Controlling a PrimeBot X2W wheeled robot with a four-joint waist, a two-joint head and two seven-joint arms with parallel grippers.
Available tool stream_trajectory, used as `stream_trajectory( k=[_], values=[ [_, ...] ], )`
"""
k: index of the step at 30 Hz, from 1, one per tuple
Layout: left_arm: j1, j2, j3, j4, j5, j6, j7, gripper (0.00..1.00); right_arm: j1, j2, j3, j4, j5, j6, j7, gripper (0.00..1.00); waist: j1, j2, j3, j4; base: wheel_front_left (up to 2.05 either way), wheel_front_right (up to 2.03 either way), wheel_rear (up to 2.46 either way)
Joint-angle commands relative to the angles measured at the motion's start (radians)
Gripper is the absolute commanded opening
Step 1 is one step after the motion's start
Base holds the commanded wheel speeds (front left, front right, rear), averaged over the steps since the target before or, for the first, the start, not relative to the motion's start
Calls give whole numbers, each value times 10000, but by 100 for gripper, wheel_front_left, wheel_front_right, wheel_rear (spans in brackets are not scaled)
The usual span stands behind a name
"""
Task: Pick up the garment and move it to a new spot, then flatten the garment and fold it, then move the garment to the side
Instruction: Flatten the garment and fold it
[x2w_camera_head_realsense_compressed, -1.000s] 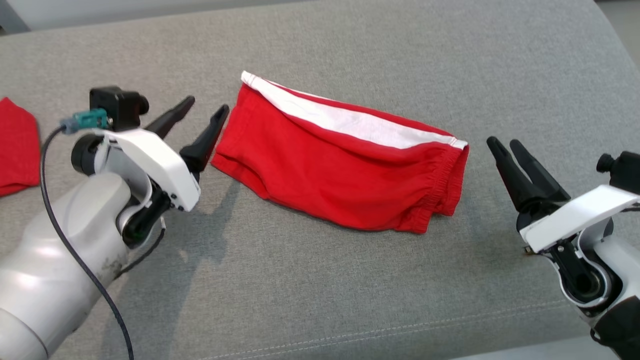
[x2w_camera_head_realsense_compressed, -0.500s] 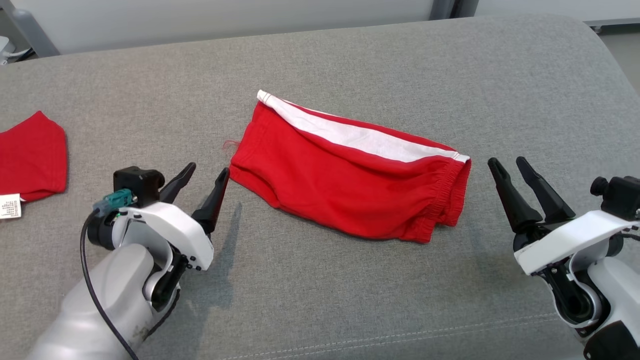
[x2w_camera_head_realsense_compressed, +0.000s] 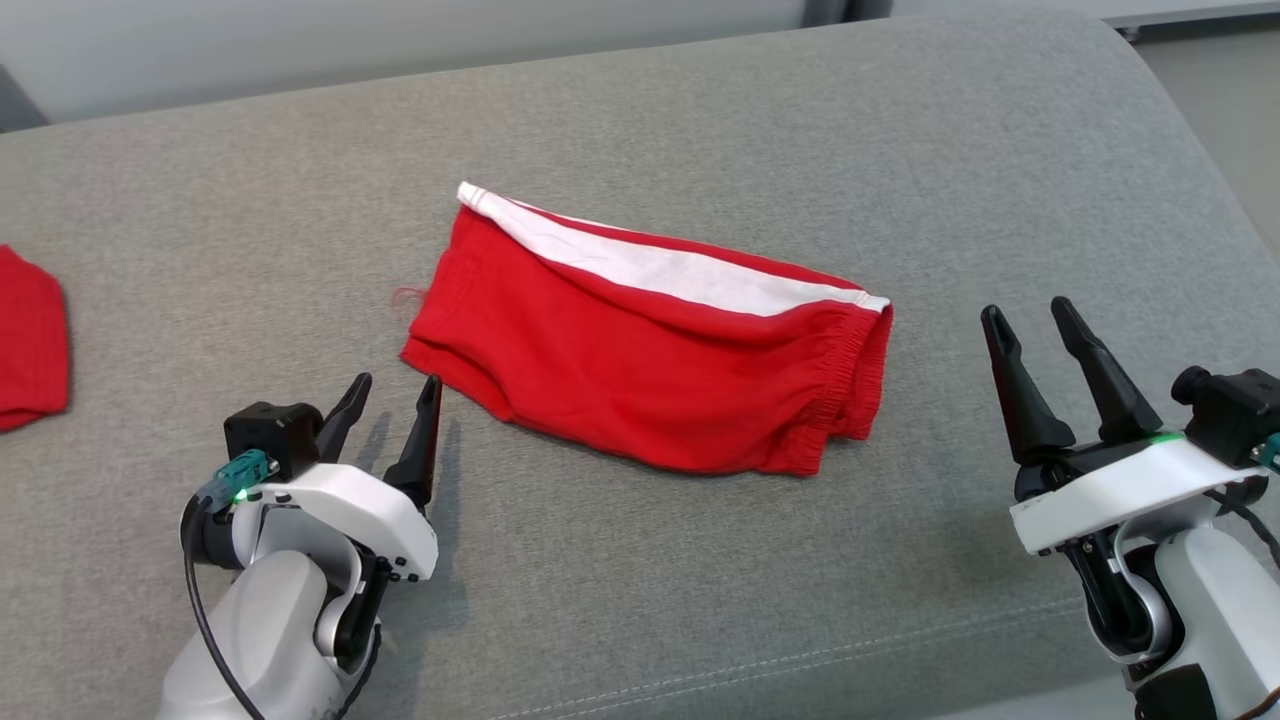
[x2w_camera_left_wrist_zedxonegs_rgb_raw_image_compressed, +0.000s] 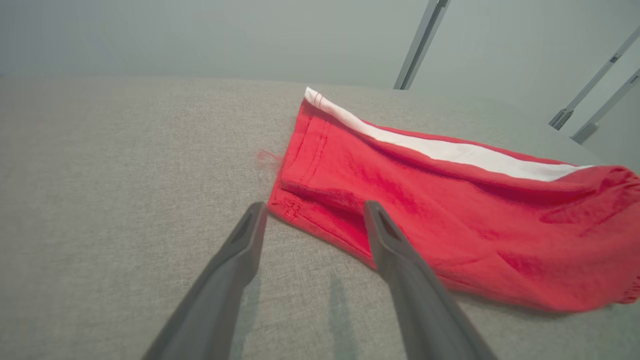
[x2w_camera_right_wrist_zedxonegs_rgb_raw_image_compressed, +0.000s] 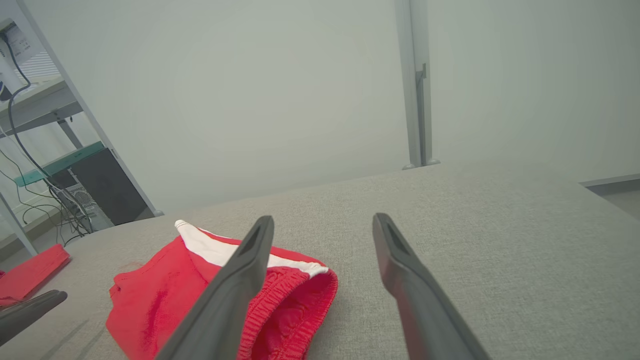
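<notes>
Two dark-fingered tools hung empty over the near edge of a grey upholstered cushion (x2w_camera_head_realsense_compressed: 640, 620). The left tool (x2w_camera_head_realsense_compressed: 397, 380) had its fingers spread wide, its tips near but clear of the closest hem corner of the red jersey shorts with a white side band (x2w_camera_head_realsense_compressed: 640, 370). The right tool (x2w_camera_head_realsense_compressed: 1025, 308) was equally wide and stood apart from the elastic waistband end. The shorts lay flat at mid-cushion between the two arms, apparently already folded. Farther left, a second red cloth (x2w_camera_head_realsense_compressed: 30, 340) sat at the picture's edge. The likely danger was a pinch that caught only the top layer, which would let the fold spill open on the way aside. Dragging the shorts over the coarse weave could also bunch them.
</notes>
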Motion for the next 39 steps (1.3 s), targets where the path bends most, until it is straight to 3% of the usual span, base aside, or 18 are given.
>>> stream_trajectory(
  k=[1,10,19,25,30,33,36,37,39],
  values=[
    [-179,140,486,-39,121,-41,-102,100,129,-32,-49,-389,-317,44,-133,100,0,-1,72,-115,0,0,0],
    [-712,-275,1748,1049,800,4,-102,100,619,686,-1163,-821,-1688,44,-133,100,0,-1,369,-748,0,0,0],
    [-1313,-407,2736,1921,1231,164,-103,100,842,1010,-1358,-786,-1819,44,-133,100,0,-1,592,-1219,0,0,0],
    [-1732,-458,3140,2731,1396,504,-103,100,825,1119,-1359,-753,-1787,44,-133,100,0,-1,760,-1411,0,0,0],
    [-2029,-626,3436,3399,1168,389,-103,100,792,1138,-1290,-732,-1753,44,-133,100,0,-1,871,-1506,0,0,0],
    [-2149,-791,3672,3701,872,61,-103,100,790,1138,-1303,-734,-1792,44,-133,100,0,-1,914,-1518,0,0,0],
    [-2324,-897,3693,4115,744,-241,-102,15,784,1136,-1327,-735,-1824,44,-133,100,0,-1,943,-1502,0,0,0],
    [-2389,-898,3677,4194,766,-269,-102,0,777,1137,-1330,-732,-1835,44,-133,100,0,-1,953,-1490,0,0,0],
    [-2479,-915,3709,4310,748,-328,-102,0,754,1146,-1321,-729,-1843,44,-133,100,0,-1,965,-1457,0,0,0]
  ],
)
